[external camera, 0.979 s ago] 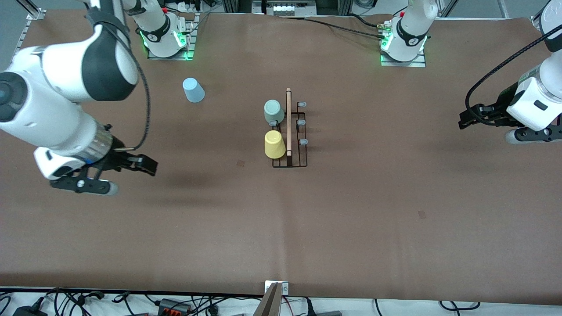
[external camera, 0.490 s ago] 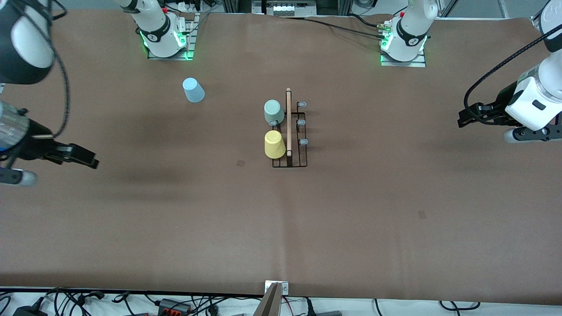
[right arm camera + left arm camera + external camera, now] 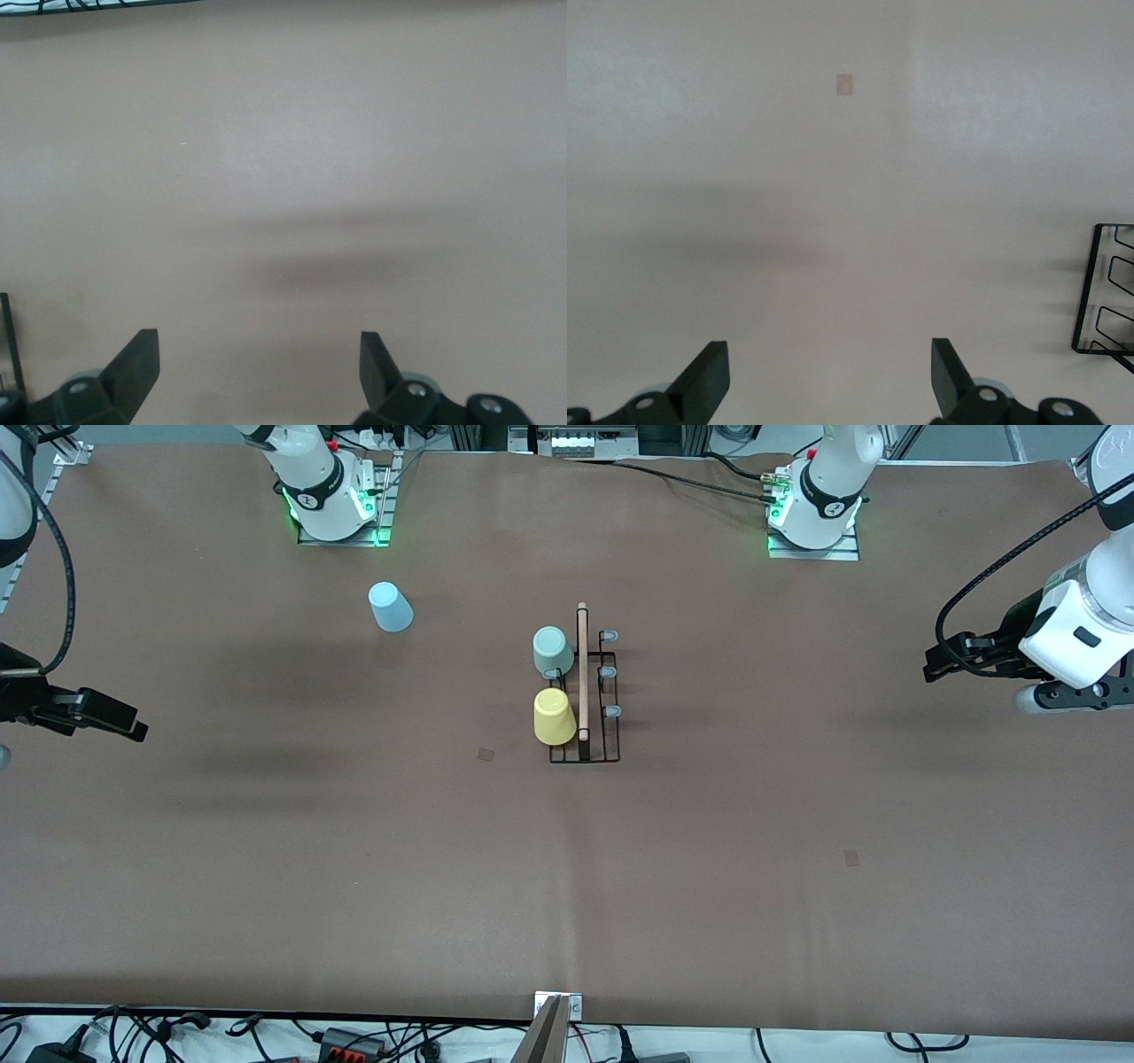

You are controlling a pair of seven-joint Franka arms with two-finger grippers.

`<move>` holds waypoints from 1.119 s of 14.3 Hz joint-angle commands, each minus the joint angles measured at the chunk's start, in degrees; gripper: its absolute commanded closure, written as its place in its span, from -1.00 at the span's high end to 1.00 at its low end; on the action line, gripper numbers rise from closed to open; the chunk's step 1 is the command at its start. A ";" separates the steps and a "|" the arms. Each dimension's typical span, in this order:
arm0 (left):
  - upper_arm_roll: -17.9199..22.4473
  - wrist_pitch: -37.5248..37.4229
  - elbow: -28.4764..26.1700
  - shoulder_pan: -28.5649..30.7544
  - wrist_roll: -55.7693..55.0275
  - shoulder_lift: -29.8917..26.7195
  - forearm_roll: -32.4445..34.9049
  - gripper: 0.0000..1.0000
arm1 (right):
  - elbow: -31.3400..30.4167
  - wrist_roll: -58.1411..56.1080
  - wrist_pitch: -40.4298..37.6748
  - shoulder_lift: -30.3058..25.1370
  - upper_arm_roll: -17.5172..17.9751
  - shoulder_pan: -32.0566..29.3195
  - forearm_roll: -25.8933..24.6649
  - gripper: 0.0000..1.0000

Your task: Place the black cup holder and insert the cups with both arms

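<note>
Well apart: black cup holder (image 3: 584, 691) (midtable), right claw (image 3: 124, 724)

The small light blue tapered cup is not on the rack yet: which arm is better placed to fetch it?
Probably the right arm. The small light blue tapered cup stands toward its end of the table; the right gripper, jaws open, hangs there. The left gripper waits at the left arm's end.
</note>
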 commanded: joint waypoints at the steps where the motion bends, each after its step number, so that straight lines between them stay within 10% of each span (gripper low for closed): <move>1: -0.14 -1.20 0.84 0.29 1.25 -0.32 -0.70 1.00 | -4.14 -3.16 0.87 -3.68 0.80 -0.89 -1.48 1.00; 8: -0.14 -1.20 0.84 0.29 1.25 -0.32 -0.70 1.00 | -24.19 -3.08 6.94 -17.74 1.06 -0.62 -3.23 1.00; 16: -0.14 -1.20 0.84 0.29 1.25 -0.32 -0.70 1.00 | -21.39 -3.43 3.42 -17.40 0.98 -0.89 -3.15 1.00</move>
